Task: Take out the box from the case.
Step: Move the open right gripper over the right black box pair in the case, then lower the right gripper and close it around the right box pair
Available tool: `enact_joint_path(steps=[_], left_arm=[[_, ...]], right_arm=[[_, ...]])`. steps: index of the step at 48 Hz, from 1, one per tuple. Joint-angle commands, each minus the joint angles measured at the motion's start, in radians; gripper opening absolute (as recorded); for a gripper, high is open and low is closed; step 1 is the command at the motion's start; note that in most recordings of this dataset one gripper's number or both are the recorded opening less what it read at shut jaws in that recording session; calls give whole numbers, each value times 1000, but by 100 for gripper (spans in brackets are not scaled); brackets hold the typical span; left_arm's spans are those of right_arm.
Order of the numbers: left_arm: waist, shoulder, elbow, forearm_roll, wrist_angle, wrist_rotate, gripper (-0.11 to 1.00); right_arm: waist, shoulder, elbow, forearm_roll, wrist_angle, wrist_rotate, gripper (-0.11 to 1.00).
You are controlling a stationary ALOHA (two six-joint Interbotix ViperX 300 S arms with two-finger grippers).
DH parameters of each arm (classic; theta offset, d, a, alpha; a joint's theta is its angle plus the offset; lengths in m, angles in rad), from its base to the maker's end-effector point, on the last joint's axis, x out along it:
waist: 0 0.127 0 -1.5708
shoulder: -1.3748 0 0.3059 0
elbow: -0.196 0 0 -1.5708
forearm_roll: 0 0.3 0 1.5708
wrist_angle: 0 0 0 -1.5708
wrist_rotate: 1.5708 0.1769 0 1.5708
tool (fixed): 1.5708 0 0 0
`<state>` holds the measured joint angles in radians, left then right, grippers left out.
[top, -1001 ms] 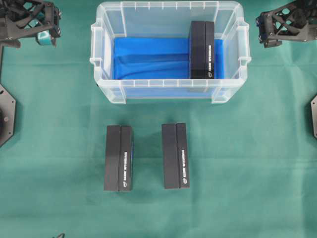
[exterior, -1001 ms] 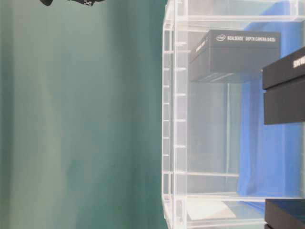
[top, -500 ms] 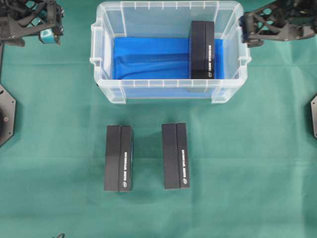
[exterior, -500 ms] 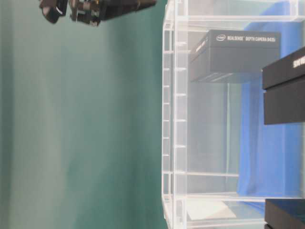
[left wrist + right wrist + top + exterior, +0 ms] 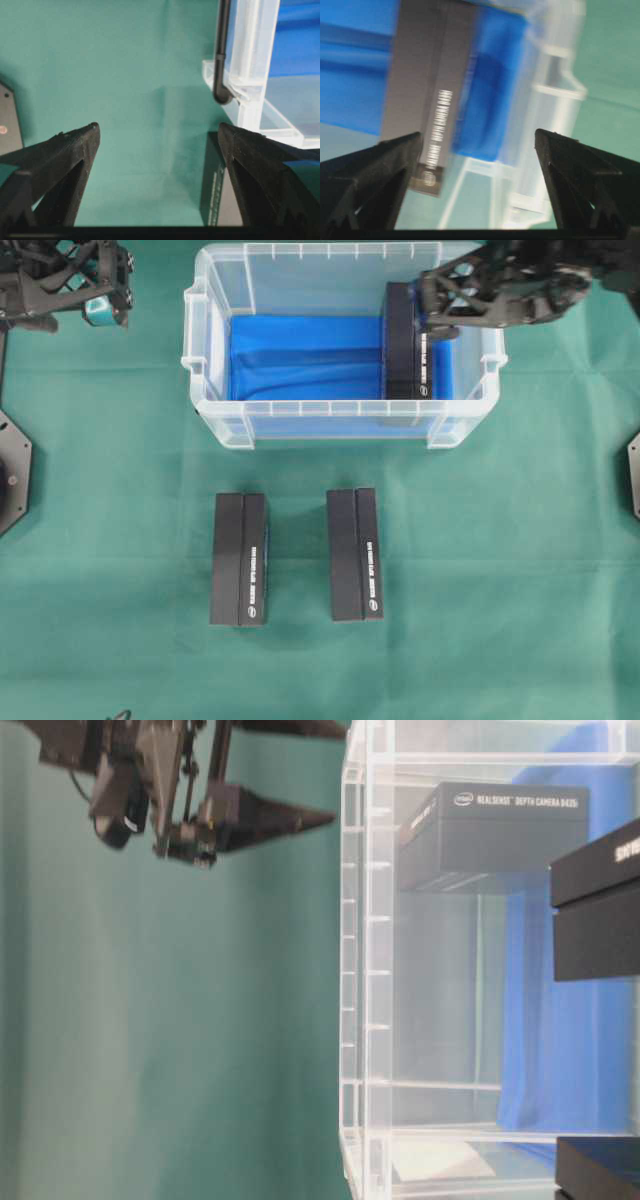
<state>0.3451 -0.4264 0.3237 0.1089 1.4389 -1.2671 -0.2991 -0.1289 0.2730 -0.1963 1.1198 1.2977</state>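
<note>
- Green cloth [image 5: 560,570] covers the bench; at the far left of the overhead view the left gripper [image 5: 95,290] hangs over bare cloth, well apart from the case [image 5: 345,420]. Its wrist view shows the fingers [image 5: 60,160] spread wide with nothing between them.
- Two black boxes [image 5: 239,558] [image 5: 354,554] lie on the cloth in front of the case, side by side and apart. Judged as already out of it.
- Clear plastic, rimmed, with a blue lining [image 5: 300,360]: the case holds one remaining box [image 5: 405,350], lying flat at its right end, close beside the right wall.
- Over that right end is the right gripper [image 5: 440,310], above the far part of the box. Its jaws are parted and empty; in the wrist view the box [image 5: 427,100] sits toward the left finger [image 5: 370,175], not centred in the gap, and the picture is blurred.
- Step in hand, by judgement: lining up and descending onto the box.
- Recommended: shift the gripper so the box lies midway between the fingers, keep the outer finger off the right wall and rim, go down straight, close across the box's narrow width, then lift vertically until clear of the rim.
- Risk: little room shows between box and wall for a finger.
</note>
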Motion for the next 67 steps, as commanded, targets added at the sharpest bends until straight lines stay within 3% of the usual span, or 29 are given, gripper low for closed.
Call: enact_joint_path(steps=[1,23,67], left_arm=[[-3,-8,-26,3,-6,3,97],[-26,-14,-20,2,-6,6,97],[-25,-15,-18,2,-11,25,97]], right_arm=[[12,23,-58,0,-9,3,92],[31,92,-107,-6,-21,75,92],[32,98,-107,-11,-34,86,92]])
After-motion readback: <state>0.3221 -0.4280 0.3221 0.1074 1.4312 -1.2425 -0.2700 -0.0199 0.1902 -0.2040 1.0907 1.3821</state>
